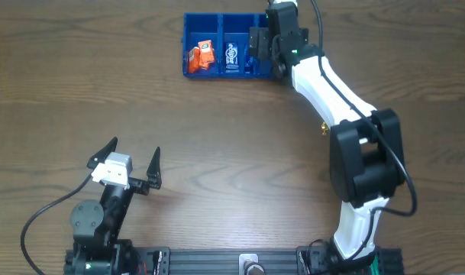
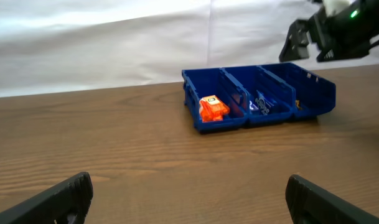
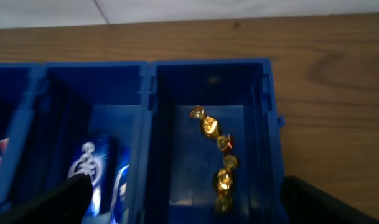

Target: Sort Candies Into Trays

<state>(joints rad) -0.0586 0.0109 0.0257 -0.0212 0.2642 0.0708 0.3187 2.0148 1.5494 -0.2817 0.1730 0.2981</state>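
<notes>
Right gripper [image 3: 189,204]: fingers spread wide, nothing between them, hanging above the right-hand compartment of the blue tray [image 1: 224,17] at the far side of the wooden table [image 1: 217,153]. A string of gold-wrapped candies [image 3: 217,155] lies in that compartment. The middle compartment holds blue packets [image 1: 233,55] and the left one orange candies [image 1: 203,55]. Left gripper [image 1: 131,157]: fingers also spread, empty, near its base, well apart from the tray.
</notes>
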